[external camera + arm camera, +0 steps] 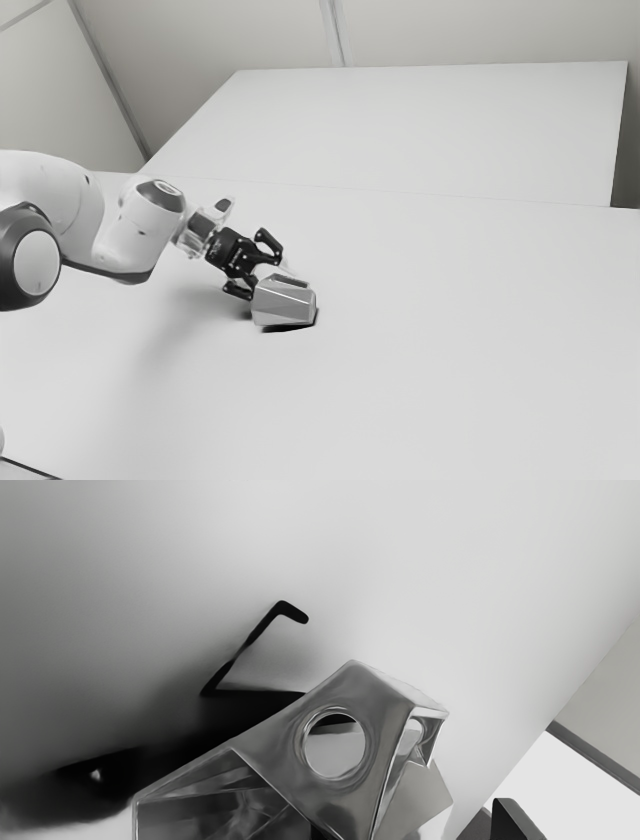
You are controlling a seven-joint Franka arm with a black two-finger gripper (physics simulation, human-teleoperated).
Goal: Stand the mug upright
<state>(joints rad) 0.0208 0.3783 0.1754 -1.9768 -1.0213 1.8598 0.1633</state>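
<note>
Mug (287, 760) — close against tool's (264, 270) tips | fingers spread apart, gripping nothing

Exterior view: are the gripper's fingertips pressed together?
No, the gripper has its two fingers spread wide apart, with the lower one right by the mug.

gray faceted mug (284, 306), shiny, tipped on its side, exterior view near center, slightly low and left
</note>
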